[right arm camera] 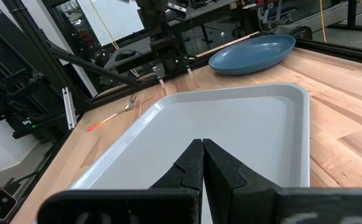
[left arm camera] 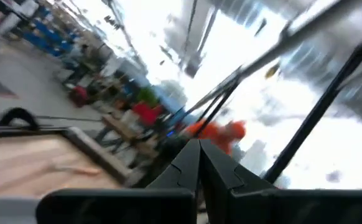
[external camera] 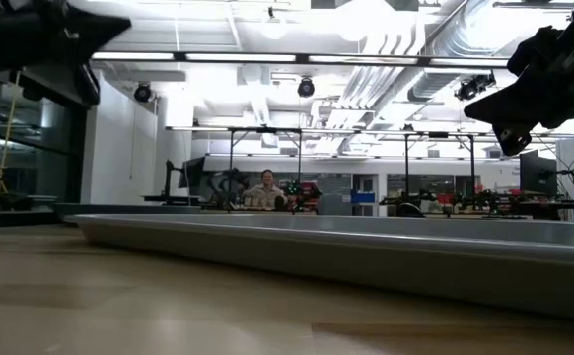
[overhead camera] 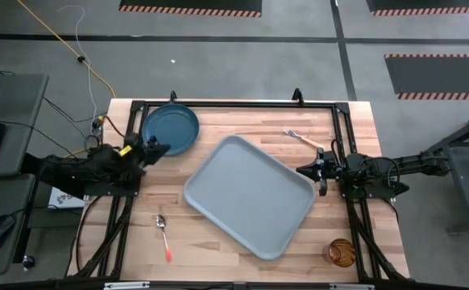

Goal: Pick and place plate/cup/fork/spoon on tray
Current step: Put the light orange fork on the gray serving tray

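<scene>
1. My left claw is clenched on nothing at the worktop's left edge, just beside the plate at the far left corner.
2. The spoon lies near the front edge.
3. The tray sits empty mid-worktop.
4. The fork lies near the far edge.
5. My right claw is clenched at the tray's right rim.
6. The cup stands at the front right corner.

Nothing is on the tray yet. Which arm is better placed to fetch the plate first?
Left, probably. The left gripper, fingers shut, sits right at the plate's near edge on the left side. The right gripper, also shut, waits across the empty tray, nearer the fork.
</scene>
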Robot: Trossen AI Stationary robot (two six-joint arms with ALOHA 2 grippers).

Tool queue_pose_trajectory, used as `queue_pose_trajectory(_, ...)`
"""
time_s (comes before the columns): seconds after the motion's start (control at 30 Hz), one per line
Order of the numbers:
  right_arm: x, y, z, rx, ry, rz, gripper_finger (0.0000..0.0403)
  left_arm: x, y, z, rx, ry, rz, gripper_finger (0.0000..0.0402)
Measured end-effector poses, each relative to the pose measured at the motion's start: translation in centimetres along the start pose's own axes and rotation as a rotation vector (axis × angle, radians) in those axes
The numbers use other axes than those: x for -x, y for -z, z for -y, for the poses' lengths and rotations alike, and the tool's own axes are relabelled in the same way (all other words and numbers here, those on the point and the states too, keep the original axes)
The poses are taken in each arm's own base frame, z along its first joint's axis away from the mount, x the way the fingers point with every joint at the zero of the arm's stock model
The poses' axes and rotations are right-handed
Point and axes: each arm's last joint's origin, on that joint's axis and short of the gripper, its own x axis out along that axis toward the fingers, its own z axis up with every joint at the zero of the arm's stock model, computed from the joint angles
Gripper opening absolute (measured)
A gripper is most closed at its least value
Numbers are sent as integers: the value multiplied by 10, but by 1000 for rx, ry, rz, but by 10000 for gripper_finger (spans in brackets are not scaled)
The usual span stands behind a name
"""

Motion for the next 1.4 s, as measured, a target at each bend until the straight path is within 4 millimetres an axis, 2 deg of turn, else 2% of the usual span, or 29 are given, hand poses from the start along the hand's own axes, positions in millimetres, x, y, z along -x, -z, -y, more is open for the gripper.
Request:
queue_pose_trajectory(0.13,0,0,0,0,0,0,0,1,-11,5,95,10,150,1)
queue_pose_trajectory(0.23,0,0,0,0,0,0,0,-1,-19,6,109,-106,253,1)
queue_pose_trajectory(0.43,0,0,0,0,1,-1,0,-24,-27,16,32,-258,133,20)
queue_pose_trajectory(0.67,0,0,0,0,0,0,0,-56,-57,37,-95,-484,-88,97)
queue_pose_trajectory(0.83,0,0,0,0,0,0,0,-74,-81,43,-153,-658,-138,171)
queue_pose_trajectory(1.03,0,-1,1,59,28,20,0,-93,-95,42,-108,-629,-181,232)
queue_pose_trajectory(1.1,1,-10,-1,-2,40,124,0,-96,-95,42,-79,-602,-196,240)
queue_pose_trajectory(1.3,24,-62,-8,-423,19,756,0,-98,-93,44,-49,-537,-246,241)
queue_pose_trajectory(1.4,34,-84,-11,-514,50,913,0,-98,-93,44,-49,-535,-247,242)
